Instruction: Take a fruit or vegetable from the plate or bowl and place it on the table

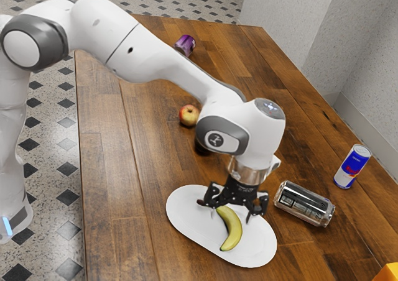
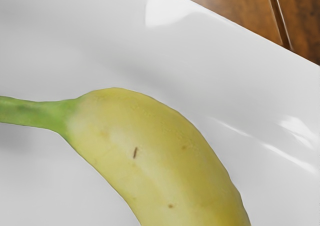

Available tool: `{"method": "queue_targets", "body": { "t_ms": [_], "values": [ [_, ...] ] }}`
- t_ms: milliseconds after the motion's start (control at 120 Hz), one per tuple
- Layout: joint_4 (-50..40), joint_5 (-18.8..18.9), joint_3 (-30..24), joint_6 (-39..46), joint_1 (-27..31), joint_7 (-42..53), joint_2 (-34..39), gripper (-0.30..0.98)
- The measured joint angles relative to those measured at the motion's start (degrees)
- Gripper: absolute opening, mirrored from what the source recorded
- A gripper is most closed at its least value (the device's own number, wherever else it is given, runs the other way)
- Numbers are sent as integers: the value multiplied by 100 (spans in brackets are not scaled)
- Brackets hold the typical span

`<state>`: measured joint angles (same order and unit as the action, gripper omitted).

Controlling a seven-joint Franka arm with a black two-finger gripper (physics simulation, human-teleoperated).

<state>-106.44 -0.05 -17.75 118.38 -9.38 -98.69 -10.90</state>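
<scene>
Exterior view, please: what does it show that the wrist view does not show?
The exterior view adds the arm, the open gripper, the apple, the purple can, the Red Bull can, the silver can and an orange object. The wrist view adds a short dark mark on the banana. Both share the banana, the white plate and the wooden table.

The brown wooden bench (image 1: 124,231) bears a white oval plate (image 1: 188,207), a silver can (image 1: 304,203) lying on its side near it, and a blue can (image 1: 352,167). Farther back sit an apple (image 1: 188,115), a partly hidden dark thing (image 1: 201,148) and a purple can (image 1: 185,45).
</scene>
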Motion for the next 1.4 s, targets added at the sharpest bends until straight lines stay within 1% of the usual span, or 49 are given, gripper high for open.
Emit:
{"method": "queue_targets", "body": {
  "t_ms": [558,650,775,858,1033,1183,1300,1400],
  "values": [
    [-28,-4,7,125,-1,36,-151,68],
    [-29,-4,8,140,12,40,-159,60],
    [-24,-4,9,136,32,78,-154,36],
    [-27,-4,9,123,42,104,-151,22],
    [-10,-6,16,76,51,148,-54,17],
    [72,-6,31,-51,62,182,250,14],
    [794,3,-12,-352,-19,236,230,14],
    [1412,98,-24,-629,-264,296,60,14]
  ]
}}
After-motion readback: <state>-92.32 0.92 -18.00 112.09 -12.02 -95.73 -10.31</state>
